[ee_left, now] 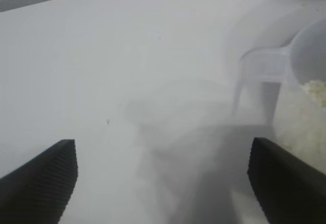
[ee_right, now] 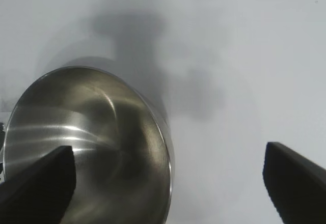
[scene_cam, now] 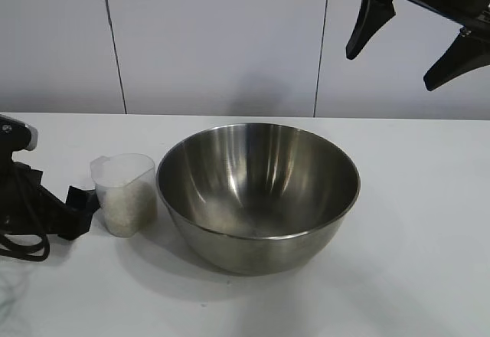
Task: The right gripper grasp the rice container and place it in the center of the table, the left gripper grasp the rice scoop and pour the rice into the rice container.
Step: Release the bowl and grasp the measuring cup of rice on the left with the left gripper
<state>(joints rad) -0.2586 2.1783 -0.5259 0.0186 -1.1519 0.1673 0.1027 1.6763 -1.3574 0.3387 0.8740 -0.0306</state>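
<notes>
Your rice container [scene_cam: 259, 196] sits upright near the middle of the table [scene_cam: 413, 260], its steel inside bare as far as you can see. Just to its left, from the outside camera, stands the rice scoop [scene_cam: 124, 194], upright, with the rice [scene_cam: 130, 208] filling its lower half. Scoop and bowl are very close; whether they touch, you can't tell from here.

Your left gripper [scene_cam: 79, 205] is low at the table's left edge, right beside the scoop on the side away from the bowl. Its fingers are spread wide (look at the left wrist camera: the two dark pads [ee_left: 43, 180] stand at opposite edges of the picture) and nothing is between them. In that same view the scoop's handle [ee_left: 260, 76] shows ahead and off to one side, in line with one finger rather than in the gap, with a patch of grains just visible beyond it.

Your right gripper [scene_cam: 403, 37] hangs high at the upper right, well above the table and clear of the bowl. Its two pointed fingers are splayed wide and hold nothing. From the right wrist camera you look down on the bowl's rim [ee_right: 165, 147], partly behind one finger, with bare white table between the fingers.
</notes>
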